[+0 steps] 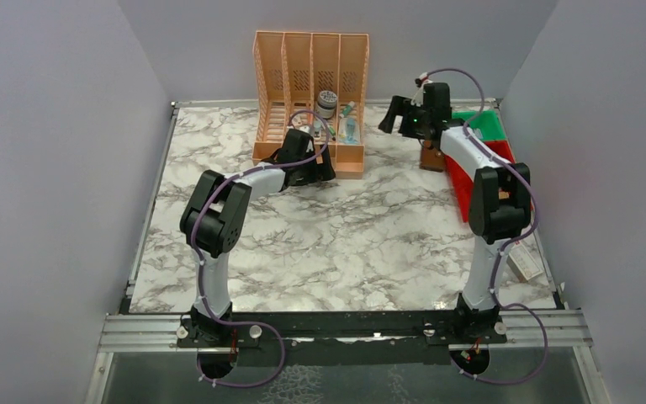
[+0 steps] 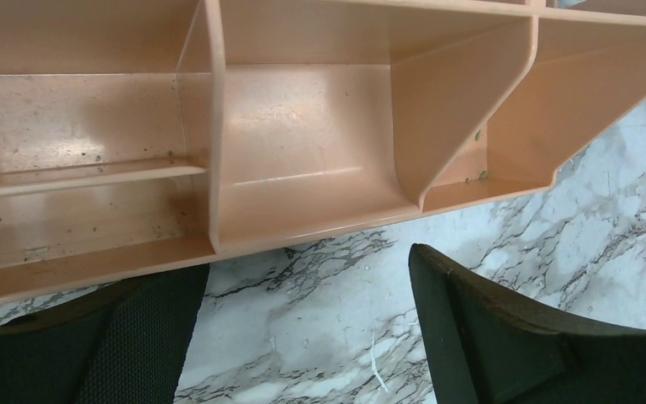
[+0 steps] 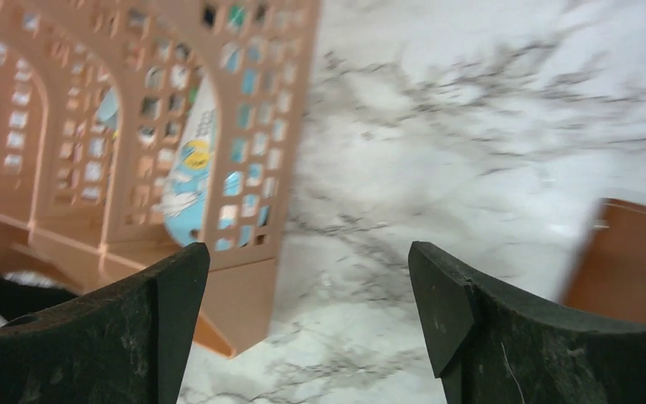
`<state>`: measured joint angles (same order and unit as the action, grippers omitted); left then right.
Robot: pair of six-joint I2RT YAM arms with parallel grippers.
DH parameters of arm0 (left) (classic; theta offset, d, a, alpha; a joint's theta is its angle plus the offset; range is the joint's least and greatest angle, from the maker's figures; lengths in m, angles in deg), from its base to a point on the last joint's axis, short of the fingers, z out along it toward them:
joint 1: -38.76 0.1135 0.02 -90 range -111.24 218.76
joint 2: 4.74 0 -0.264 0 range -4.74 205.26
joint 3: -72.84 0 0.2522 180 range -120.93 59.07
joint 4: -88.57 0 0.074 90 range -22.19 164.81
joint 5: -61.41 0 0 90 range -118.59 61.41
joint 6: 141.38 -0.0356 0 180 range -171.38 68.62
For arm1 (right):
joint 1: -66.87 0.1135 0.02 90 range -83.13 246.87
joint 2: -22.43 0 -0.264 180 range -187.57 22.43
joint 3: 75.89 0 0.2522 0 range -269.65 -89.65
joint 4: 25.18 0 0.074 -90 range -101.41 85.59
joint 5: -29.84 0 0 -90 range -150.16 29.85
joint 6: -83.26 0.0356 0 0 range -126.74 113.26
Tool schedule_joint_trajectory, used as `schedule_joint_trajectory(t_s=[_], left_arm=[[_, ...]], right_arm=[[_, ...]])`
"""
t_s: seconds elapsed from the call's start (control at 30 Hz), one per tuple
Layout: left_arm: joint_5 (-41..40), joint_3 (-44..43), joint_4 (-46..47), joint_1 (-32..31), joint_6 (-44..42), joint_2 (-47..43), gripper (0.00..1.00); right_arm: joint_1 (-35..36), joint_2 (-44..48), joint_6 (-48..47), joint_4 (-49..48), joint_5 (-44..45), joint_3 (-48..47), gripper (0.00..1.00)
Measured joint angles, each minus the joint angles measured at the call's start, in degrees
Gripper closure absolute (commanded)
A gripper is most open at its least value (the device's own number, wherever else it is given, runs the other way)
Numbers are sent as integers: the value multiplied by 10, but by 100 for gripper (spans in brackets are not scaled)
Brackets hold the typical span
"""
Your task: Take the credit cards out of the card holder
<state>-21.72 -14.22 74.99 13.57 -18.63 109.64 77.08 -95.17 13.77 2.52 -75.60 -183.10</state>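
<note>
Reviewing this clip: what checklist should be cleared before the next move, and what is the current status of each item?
1. Right gripper open and empty: ok.
2. Left gripper open and empty: ok.
3. Card holder located, beside the red bin: ok.
4. Right gripper lined up over card holder: not ok; it lies at the right edge of the wrist view.
5. Credit cards visible in card holder: cannot tell; the right arm hides most of it.

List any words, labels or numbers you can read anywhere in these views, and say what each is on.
None can be read.
White-and-blue printed packet inside the peach perforated plastic file organiser: print blurred, unreadable.
Small round container in that organiser: label too small to read.
</note>
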Motion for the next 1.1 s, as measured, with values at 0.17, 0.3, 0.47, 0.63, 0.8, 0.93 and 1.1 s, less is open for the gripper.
schedule_joint_trajectory(t_s=[0.17, 0.3, 0.47, 0.63, 0.8, 0.93, 1.1], left_arm=[[18, 0, 9, 0, 13, 2, 9], [39, 1, 20, 0, 24, 4, 9], [60, 17, 54, 1, 36, 4, 11], [97, 19, 81, 0, 56, 8, 13], [118, 16, 94, -4, 69, 22, 13], [126, 14, 100, -5, 78, 26, 13], [134, -5, 104, -9, 88, 40, 14]], right_arm=[[-32, 11, -4, 9, 89, 3, 10], [-37, 9, -10, 30, 157, 9, 12], [-38, -2, -26, 34, 200, 10, 15], [-40, -28, -40, 46, 223, 10, 15], [-41, -47, -48, 59, 233, 14, 15], [-42, -47, -50, 57, 228, 32, 17], [-42, -29, -51, 22, 213, 72, 21]])
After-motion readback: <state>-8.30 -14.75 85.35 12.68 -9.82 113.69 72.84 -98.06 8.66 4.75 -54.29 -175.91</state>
